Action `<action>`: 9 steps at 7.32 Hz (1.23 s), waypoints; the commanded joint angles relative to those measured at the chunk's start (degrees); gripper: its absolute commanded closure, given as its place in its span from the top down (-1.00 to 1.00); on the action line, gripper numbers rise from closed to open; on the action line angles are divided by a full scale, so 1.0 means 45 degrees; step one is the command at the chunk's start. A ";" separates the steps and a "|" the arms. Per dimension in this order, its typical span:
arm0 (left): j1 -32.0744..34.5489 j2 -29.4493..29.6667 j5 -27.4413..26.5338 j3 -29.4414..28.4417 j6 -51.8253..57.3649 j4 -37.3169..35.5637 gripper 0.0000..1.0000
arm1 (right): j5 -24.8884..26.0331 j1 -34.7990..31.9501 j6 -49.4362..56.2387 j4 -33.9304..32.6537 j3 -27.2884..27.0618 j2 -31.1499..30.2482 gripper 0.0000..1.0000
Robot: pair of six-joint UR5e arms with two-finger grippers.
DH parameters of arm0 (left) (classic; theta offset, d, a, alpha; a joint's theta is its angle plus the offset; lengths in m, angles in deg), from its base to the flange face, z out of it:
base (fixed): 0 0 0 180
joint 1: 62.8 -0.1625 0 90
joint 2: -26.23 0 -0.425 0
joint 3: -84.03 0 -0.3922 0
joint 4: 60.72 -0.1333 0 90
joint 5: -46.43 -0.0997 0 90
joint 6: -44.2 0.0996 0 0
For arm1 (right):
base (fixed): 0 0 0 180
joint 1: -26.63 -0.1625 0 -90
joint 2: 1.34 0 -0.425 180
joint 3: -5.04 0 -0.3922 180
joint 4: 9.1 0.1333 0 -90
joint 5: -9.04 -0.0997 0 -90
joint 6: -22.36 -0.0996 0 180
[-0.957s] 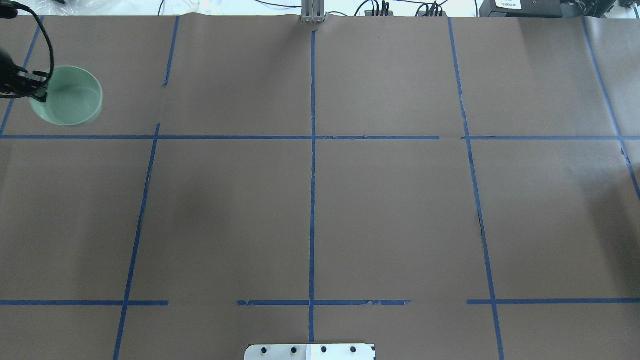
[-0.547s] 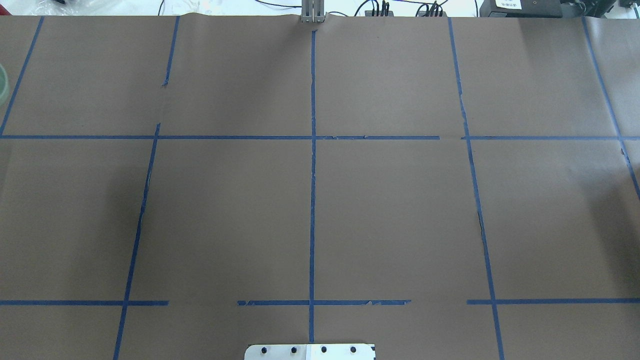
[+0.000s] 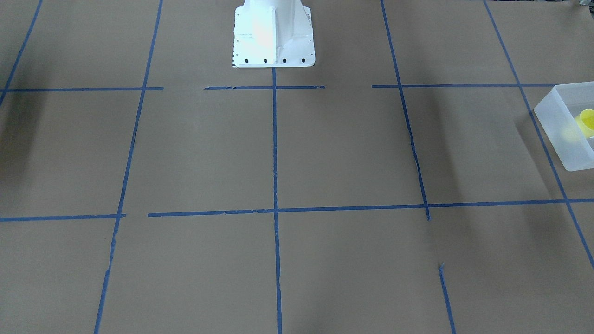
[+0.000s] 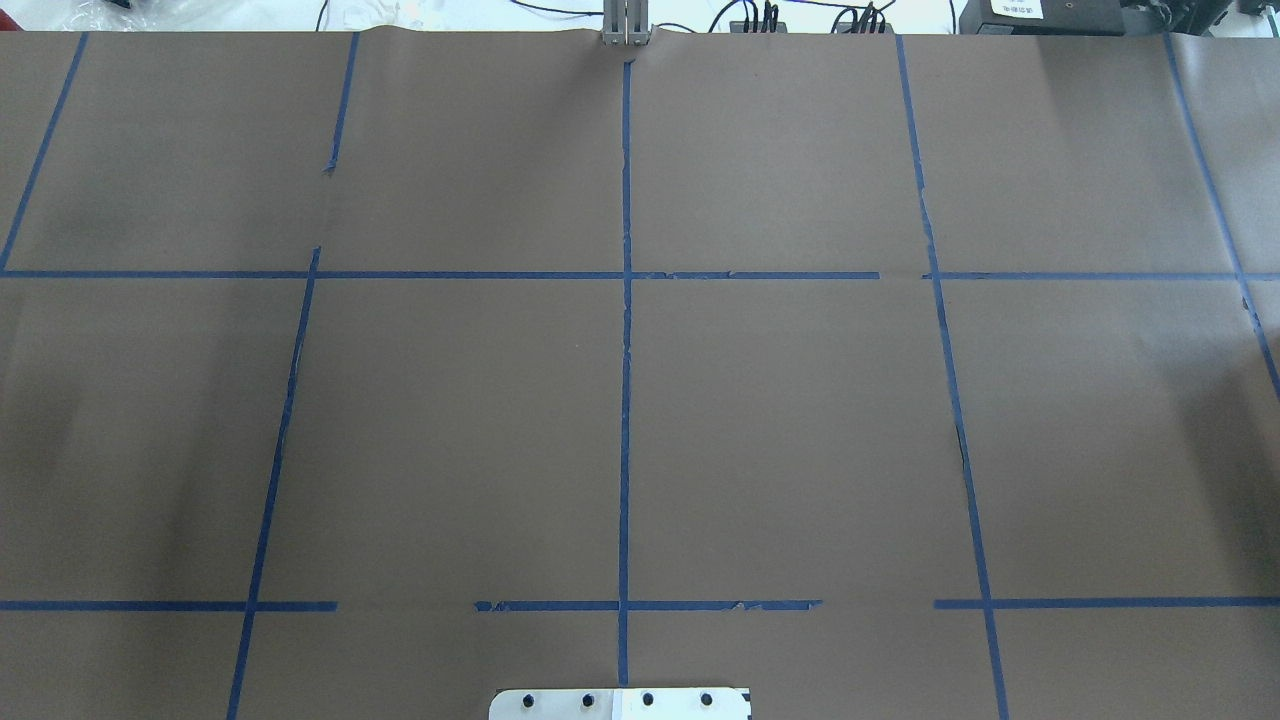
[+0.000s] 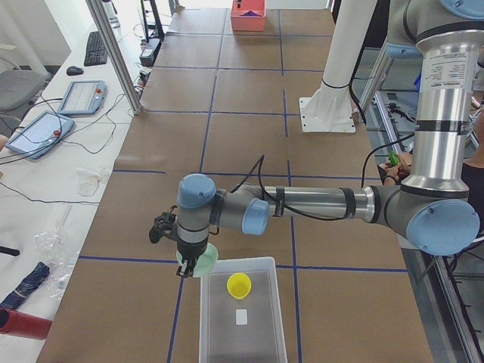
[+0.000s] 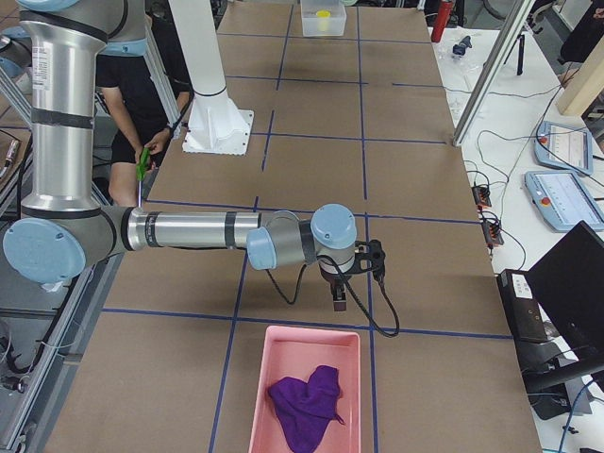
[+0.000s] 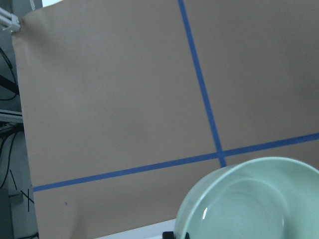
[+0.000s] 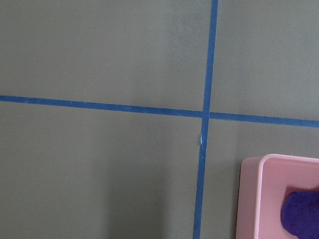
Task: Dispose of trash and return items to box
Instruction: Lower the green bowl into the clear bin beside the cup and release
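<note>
The pale mint-green bowl [image 7: 249, 204] fills the lower right of the left wrist view. In the exterior left view my left gripper [image 5: 184, 270] holds the bowl [image 5: 209, 262] by its rim, just above the far left corner of the frosted-white box [image 5: 215, 333]. The yellow cup [image 5: 239, 285] stands inside the box, and both show at the right edge of the front-facing view, the box [image 3: 552, 116] and the cup [image 3: 587, 121]. My right gripper [image 6: 340, 302] hangs over the table beside the pink bin; I cannot tell if it is open or shut.
A pink bin [image 6: 260, 396] holding a purple cloth [image 6: 304, 406] sits at the table's right end, and its corner shows in the right wrist view [image 8: 259, 199]. The white robot base [image 3: 274, 37] stands mid-table. A person [image 6: 132, 104] stands behind the robot.
My left gripper carried the bowl leftwards out of the overhead view; it was at the far left a second ago and is now gone from that view.
</note>
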 commanded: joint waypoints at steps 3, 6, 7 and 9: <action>0.1497 -0.1053 -0.0076 -0.1986 0.2543 0.1408 -1.00 | 0.0004 0.0000 -0.0044 0.0018 -0.0027 0.0018 1.00; 0.1500 -0.1369 -0.0076 -0.1987 0.2469 0.1389 0.99 | 0.0023 0.0000 -0.0044 -0.0001 -0.0027 0.0018 1.00; 0.1519 -0.1350 -0.0057 -0.1929 0.2410 0.1389 1.00 | 0.0023 0.0000 -0.0044 0.0018 -0.0027 0.0038 1.00; 0.1519 -0.1077 0.0079 -0.0939 0.1984 0.0808 1.00 | 0.0023 0.0000 -0.0044 0.0018 -0.0027 0.0038 1.00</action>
